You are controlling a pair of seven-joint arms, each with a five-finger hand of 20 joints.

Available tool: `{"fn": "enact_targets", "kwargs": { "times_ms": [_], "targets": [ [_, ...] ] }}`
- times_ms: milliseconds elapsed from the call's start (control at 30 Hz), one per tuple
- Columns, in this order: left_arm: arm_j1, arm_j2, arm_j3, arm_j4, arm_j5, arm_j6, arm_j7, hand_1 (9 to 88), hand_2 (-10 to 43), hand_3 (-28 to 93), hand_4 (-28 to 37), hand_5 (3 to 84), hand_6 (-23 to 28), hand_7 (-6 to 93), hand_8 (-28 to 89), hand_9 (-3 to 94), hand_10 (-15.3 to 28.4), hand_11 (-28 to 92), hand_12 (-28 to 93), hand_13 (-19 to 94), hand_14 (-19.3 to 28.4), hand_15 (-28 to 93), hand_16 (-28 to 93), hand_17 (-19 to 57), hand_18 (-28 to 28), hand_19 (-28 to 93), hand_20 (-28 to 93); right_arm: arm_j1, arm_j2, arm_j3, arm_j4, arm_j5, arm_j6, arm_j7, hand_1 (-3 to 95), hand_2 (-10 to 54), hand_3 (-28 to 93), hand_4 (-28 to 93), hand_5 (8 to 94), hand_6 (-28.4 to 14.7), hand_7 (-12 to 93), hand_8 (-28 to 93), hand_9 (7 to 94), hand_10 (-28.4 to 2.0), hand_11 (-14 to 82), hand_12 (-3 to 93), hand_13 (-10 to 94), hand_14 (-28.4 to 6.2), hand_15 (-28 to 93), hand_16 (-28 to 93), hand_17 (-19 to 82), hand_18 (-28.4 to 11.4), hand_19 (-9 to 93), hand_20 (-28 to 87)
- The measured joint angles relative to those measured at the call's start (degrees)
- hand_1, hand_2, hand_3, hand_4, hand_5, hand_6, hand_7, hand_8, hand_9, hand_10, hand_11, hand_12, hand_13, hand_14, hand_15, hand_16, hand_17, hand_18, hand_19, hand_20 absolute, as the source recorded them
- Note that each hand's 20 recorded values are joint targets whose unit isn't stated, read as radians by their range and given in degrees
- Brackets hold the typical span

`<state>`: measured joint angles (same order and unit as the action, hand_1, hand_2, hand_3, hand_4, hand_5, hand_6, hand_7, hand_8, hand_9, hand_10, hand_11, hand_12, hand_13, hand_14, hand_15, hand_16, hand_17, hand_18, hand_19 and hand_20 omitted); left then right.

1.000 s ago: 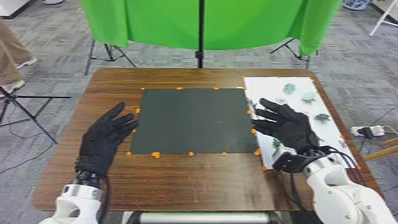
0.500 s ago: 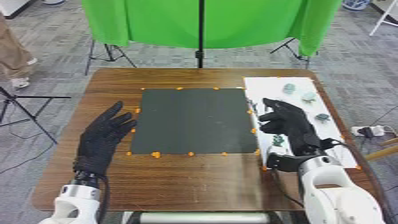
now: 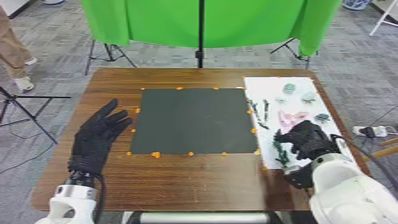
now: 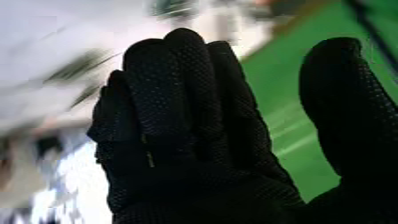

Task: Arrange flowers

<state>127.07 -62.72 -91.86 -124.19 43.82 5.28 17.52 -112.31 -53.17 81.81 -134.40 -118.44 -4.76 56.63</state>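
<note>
Black-gloved right hand [image 3: 310, 140] near a splayed pink flower [image 3: 288, 119];
fingers bent, thumb apart; black-gloved left hand [image 3: 96, 137] loosely spread.

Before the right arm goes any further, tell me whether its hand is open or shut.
Partly shut: in the right wrist view, the right hand has its fingers bent and its thumb standing well apart from them.

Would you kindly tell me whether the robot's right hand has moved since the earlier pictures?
Yes, the right hand has moved right, away from the dark mat, and nearer the robot.
</note>
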Motion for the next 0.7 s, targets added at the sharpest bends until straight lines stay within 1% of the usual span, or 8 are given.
{"fn": "enact_targets", "kwargs": {
  "times_ms": [100, 167, 333, 533, 700],
  "targets": [
    [0.0, 0.12, 0.00, 0.00, -0.01, 0.00, 0.18, 26.8, 9.5, 74, -20.1, 35.1, 8.4, 12.0, -9, 33.6, 19.6, 26, 12, 23, 24.1, 47, -6, -11.6, 19.9, 41, 16, 1.4, 0.6, -3.5, 1.9, -7.4, -1.1, 6.2, 34.1, -7.4, 74, -22, 61.6, -11.5, 18, -11, 64.7, -22.0, 53.0, 18.9, 67, -14.7, 75, 11, 37, -26.6, 93, 36],
    [0.0, 0.12, 0.00, 0.00, -0.01, 0.00, 0.18, 26.7, 9.5, 74, -20.0, 35.1, 8.4, 12.0, -9, 33.6, 19.6, 26, 12, 23, 24.1, 47, -6, -11.6, 19.9, 41, 16, 2.3, 0.9, -5.5, 3.6, -11.6, -2.0, 7.8, 34.6, -8.1, 74, -22, 62.2, -11.2, 18, -11, 64.9, -22.0, 53.8, 19.2, 67, -14.6, 75, 11, 37, -26.7, 93, 37],
    [0.0, 0.06, -0.05, 0.00, -0.01, 0.00, 0.09, 26.8, 9.6, 74, -20.1, 35.1, 8.4, 12.0, -9, 33.5, 19.6, 26, 12, 23, 24.2, 47, -6, -11.6, 19.9, 41, 16, 4.7, 1.4, -9.6, 6.6, -16.3, -4.2, 6.9, 35.3, -9.0, 74, -22, 63.3, -10.7, 20, -11, 65.1, -21.9, 54.1, 19.2, 68, -14.5, 75, 11, 37, -26.9, 93, 38],
    [-0.1, -0.24, -0.15, 0.00, 0.00, -0.03, -0.18, 26.8, 9.5, 74, -20.1, 35.1, 8.4, 12.1, -9, 33.5, 19.6, 25, 12, 23, 24.2, 47, -6, -11.6, 19.9, 41, 16, 8.1, 1.7, -15.6, 7.8, -18.1, -6.1, 6.3, 36.3, -9.3, 73, -22, 63.9, -10.2, 22, -12, 65.2, -22.0, 54.1, 19.3, 68, -14.6, 75, 12, 38, -27.1, 93, 38],
    [-0.2, -0.29, -0.17, 0.00, 0.00, -0.02, -0.17, 26.9, 9.5, 74, -20.1, 35.2, 8.5, 12.1, -9, 33.5, 19.6, 26, 12, 23, 24.2, 47, -6, -11.6, 19.9, 41, 16, 9.8, 1.8, -18.8, 9.2, -20.0, -6.4, 6.4, 39.3, -9.5, 72, -23, 66.7, -10.0, 23, -12, 67.6, -21.0, 54.8, 19.4, 70, -13.7, 75, 12, 40, -27.3, 93, 41]
  ]
}}
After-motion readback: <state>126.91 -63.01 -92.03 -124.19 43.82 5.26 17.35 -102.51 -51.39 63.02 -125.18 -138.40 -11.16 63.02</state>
